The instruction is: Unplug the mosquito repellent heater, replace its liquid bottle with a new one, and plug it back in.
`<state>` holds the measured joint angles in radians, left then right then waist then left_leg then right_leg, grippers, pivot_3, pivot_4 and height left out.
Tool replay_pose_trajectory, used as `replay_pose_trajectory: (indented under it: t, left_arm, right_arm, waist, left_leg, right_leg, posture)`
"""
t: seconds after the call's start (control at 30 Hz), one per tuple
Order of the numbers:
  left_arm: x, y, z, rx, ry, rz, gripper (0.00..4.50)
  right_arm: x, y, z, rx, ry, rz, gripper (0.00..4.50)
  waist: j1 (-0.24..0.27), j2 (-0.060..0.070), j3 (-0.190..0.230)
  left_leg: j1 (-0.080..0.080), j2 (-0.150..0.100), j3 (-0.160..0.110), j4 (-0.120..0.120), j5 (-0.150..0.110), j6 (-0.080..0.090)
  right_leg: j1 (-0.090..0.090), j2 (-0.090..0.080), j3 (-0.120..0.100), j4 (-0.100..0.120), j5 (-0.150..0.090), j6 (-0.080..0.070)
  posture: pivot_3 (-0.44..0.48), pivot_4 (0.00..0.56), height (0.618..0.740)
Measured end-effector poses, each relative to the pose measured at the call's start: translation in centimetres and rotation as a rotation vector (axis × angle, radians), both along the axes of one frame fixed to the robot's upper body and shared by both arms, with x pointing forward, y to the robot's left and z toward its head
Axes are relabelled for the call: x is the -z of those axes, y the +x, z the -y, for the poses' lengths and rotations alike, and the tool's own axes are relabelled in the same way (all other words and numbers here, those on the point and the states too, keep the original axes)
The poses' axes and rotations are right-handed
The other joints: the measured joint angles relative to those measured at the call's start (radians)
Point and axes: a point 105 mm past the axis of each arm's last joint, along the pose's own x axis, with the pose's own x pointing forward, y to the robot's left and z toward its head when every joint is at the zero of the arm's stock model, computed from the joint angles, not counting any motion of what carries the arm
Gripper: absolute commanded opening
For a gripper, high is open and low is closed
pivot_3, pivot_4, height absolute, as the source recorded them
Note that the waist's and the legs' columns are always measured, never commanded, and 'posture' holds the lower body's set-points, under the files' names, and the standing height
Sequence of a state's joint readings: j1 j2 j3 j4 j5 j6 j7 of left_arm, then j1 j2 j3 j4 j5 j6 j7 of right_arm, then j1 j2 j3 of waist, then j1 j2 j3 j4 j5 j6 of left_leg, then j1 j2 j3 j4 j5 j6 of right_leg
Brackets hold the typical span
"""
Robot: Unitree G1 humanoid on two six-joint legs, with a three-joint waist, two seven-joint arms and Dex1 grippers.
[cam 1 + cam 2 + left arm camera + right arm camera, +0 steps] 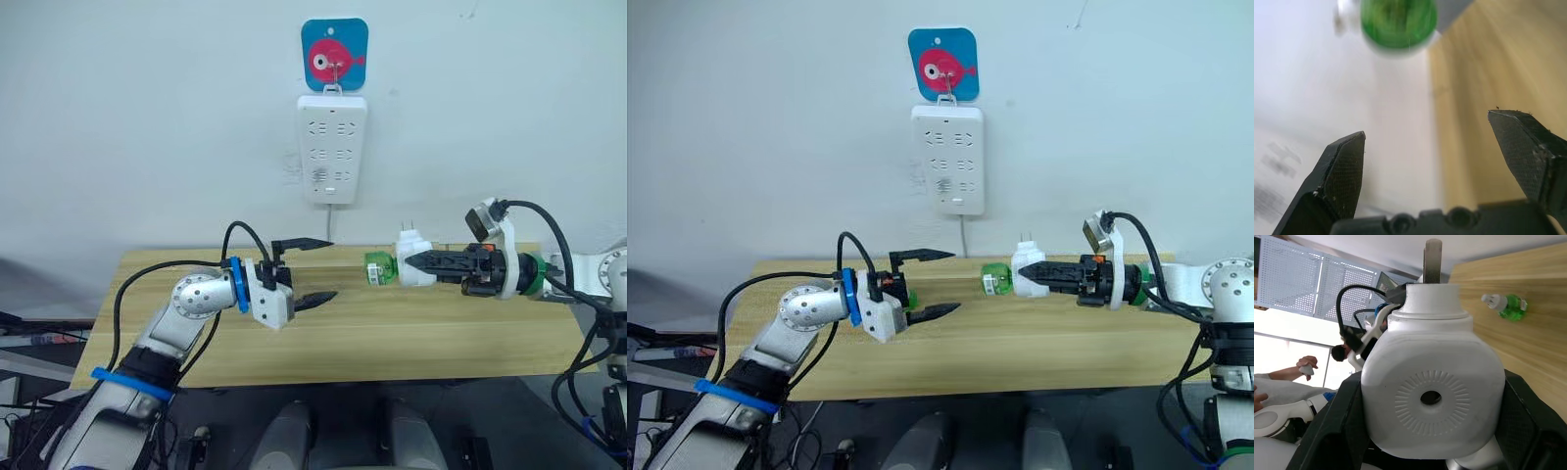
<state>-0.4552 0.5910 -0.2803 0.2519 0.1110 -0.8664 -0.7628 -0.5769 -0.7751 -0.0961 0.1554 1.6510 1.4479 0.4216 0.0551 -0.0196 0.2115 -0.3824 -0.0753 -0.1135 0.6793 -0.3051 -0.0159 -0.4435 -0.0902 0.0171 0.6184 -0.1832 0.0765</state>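
My right gripper (pixel 411 262) is shut on the mosquito repellent heater (pixel 413 250), a white rounded unit held above the table with its two prongs pointing at the wall. A green liquid bottle (pixel 377 267) sticks out of the heater toward my left gripper. In the right wrist view the heater's (pixel 1432 396) vent hole faces the camera between both black fingers (pixel 1334 426). My left gripper (pixel 331 268) is open a short way left of the bottle, level with it. Beyond its fingertips (pixel 1344 171) the left wrist view shows the bottle (pixel 1398 22). Another green bottle (pixel 1508 307) lies on the table.
A long white power strip (pixel 333 147) hangs on the wall under a blue fish hook plate (pixel 334 54), above and between the grippers. The wooden table (pixel 441 338) stretches below both arms. A person's hands (pixel 1303 367) show at the side behind a white arm.
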Motion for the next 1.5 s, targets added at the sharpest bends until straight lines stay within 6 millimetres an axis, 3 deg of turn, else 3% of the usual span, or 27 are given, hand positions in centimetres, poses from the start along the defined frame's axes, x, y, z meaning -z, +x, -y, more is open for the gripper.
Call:
replay_pose_trajectory:
  t: [0.1,0.27,0.73,0.83,1.0,1.2,1.27,1.37,1.5]
  left_arm:
    - [0.5,-0.7,0.3,0.041,-0.002,0.084,4.48]
    - [-0.7,-0.7,1.4,0.059,-0.069,0.184,4.48]
    - [-1.8,-1.3,3.3,0.123,-0.127,0.290,4.48]
    - [-1.6,-1.3,3.6,0.140,-0.109,0.296,3.94]
    - [-1.4,-1.2,3.7,0.145,-0.115,0.284,2.34]
    - [-1.5,-1.4,3.7,0.163,-0.149,0.239,2.27]
    - [-1.6,-1.6,3.6,0.171,-0.164,0.190,2.27]
    - [-1.3,-1.6,3.9,0.163,-0.206,-0.052,2.27]
    - [-1.0,-1.6,4.7,0.161,-0.264,-0.652,2.27]
  right_arm:
    - [0.2,0.0,-0.2,0.000,-0.002,-0.004,2.98]
    - [0.3,0.0,-0.6,-0.008,0.000,-0.005,2.98]
    - [0.2,-0.3,-1.5,-0.032,0.002,0.008,2.98]
    - [0.0,-0.5,-1.6,-0.040,0.007,0.012,2.98]
    - [0.2,-0.7,-1.6,-0.040,0.007,-0.001,2.98]
    - [0.1,-0.9,-1.6,-0.052,0.008,0.004,2.98]
    - [-0.1,-1.1,-1.7,-0.061,0.008,0.013,2.98]
    - [0.0,-1.1,-1.5,-0.056,-0.001,0.013,2.98]
    - [0.4,-1.0,-0.9,-0.042,-0.032,0.020,2.98]
  waist:
    - [0.000,0.000,0.000]
    - [0.001,0.000,0.000]
    - [-0.002,0.000,0.000]
    - [-0.002,0.000,0.000]
    - [-0.004,0.000,0.000]
    - [-0.005,0.000,0.000]
    - [-0.005,0.000,0.000]
    - [-0.009,0.000,0.000]
    - [-0.014,0.000,0.000]
  left_leg:
    - [0.000,0.000,0.001,0.000,-0.001,0.002]
    - [0.000,0.000,0.002,0.001,-0.001,0.002]
    - [0.001,0.000,0.003,0.002,0.000,0.003]
    - [0.001,0.000,0.003,0.002,0.000,0.003]
    - [0.001,0.000,0.003,0.002,0.000,0.003]
    - [0.001,0.000,0.002,0.002,0.000,0.003]
    - [0.001,0.000,0.002,0.002,0.000,0.003]
    - [0.001,0.000,0.001,0.002,-0.001,0.004]
    - [0.001,0.000,-0.001,0.003,-0.002,0.008]
  right_leg:
    - [-0.001,0.000,0.000,-0.001,0.000,0.001]
    - [-0.001,0.000,-0.001,0.001,0.001,0.002]
    - [-0.001,0.000,-0.001,0.004,0.001,0.002]
    - [-0.001,0.000,0.000,0.004,0.001,0.002]
    - [-0.001,0.000,-0.001,0.004,0.001,0.002]
    - [-0.001,0.000,0.000,0.004,0.001,0.002]
    - [-0.001,0.000,0.000,0.004,0.001,0.002]
    - [-0.002,0.000,0.000,0.005,0.001,0.002]
    - [-0.001,0.001,-0.001,0.007,0.001,0.002]
  posture:
    - [0.109,0.179,0.740]
    - [0.111,0.173,0.740]
    - [0.095,0.185,0.740]
    - [0.090,0.190,0.740]
    - [0.085,0.197,0.740]
    - [0.090,0.204,0.740]
    - [0.090,0.204,0.740]
    - [0.094,0.207,0.740]
    - [0.097,0.204,0.740]
